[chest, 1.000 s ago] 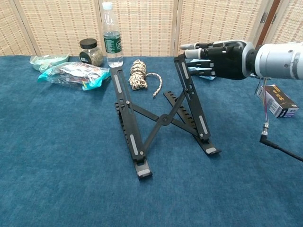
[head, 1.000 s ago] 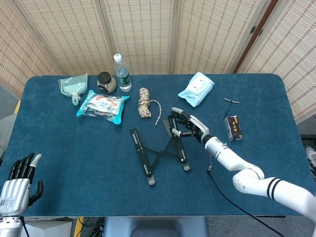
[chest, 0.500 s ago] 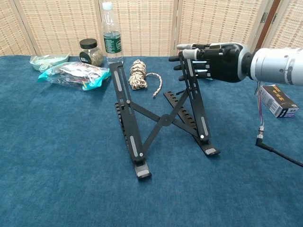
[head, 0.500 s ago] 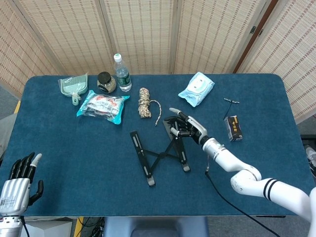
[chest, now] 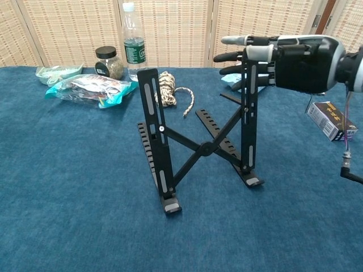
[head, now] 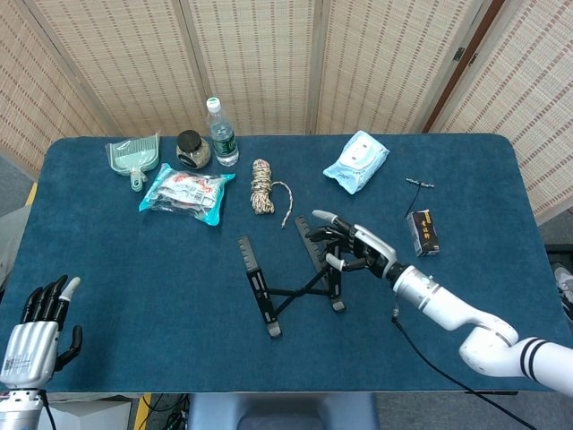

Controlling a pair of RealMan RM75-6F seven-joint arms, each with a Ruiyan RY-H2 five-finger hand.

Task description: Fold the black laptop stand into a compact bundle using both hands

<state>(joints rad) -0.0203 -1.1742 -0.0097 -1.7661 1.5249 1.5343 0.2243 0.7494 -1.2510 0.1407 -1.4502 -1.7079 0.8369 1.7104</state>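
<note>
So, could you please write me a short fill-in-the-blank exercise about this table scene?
1. The right hand touches the top of the stand's ____ upright.
2. The left hand holds ____.
3. The coiled rope lies between the bottle and the ____ pack.
4. The small box lies on the stand's ____ side.

Missing words: right; nothing; wipes; right
</note>
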